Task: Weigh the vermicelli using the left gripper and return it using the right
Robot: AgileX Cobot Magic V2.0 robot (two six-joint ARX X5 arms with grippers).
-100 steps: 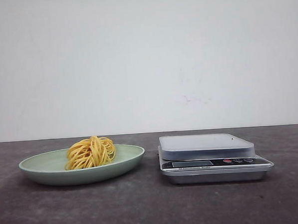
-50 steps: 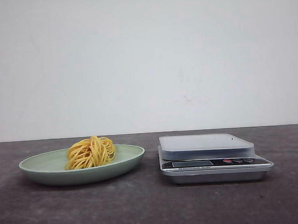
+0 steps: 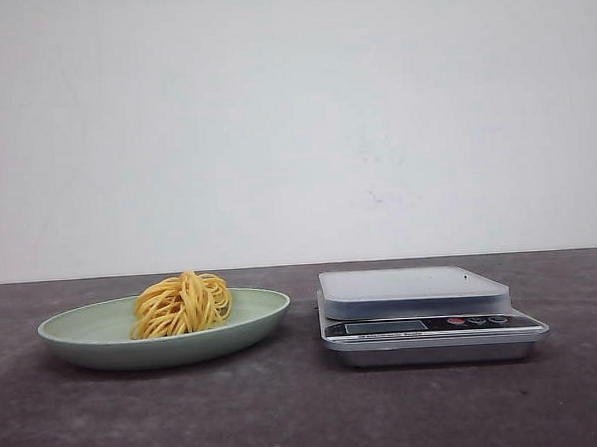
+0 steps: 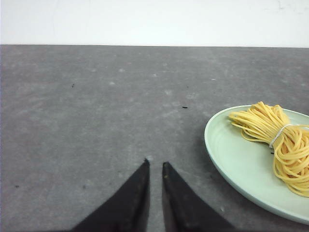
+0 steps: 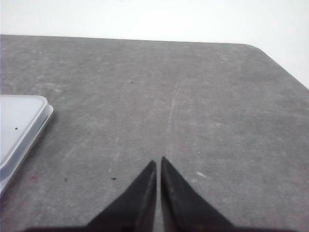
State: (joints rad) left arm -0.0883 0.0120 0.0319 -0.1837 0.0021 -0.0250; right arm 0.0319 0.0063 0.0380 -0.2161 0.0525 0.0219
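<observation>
The vermicelli (image 3: pixel 183 304) lies as a coiled yellow bundle in the pale green plate (image 3: pixel 95 344), resting toward the plate's middle and rising above the rim in the front view. In the left wrist view the same bundle (image 4: pixel 277 140) shows a thin white band tied around it (the band crosses the strands near the bundle's centre). The plate sits on the dark grey table (image 3: pixel 288 414), on the robot's left side. The scale (image 3: pixel 429 322) stands just beside the plate, on the robot's right, with a narrow strip of table between them; its flat grey platform carries nothing, and its front panel shows a display window and small buttons. The left gripper (image 4: pixel 155 164) hangs over bare table near the plate's rim, apart from plate and vermicelli; its two dark fingers are nearly together with only a slim gap at the tips, and they grasp nothing. The right gripper (image 5: pixel 158 162) hangs over bare table with a corner of the scale (image 5: pixel 21 130) off to one side; its fingers are likewise almost closed, a thin slit between the tips, and hold nothing. Neither arm appears in the front view.
</observation>
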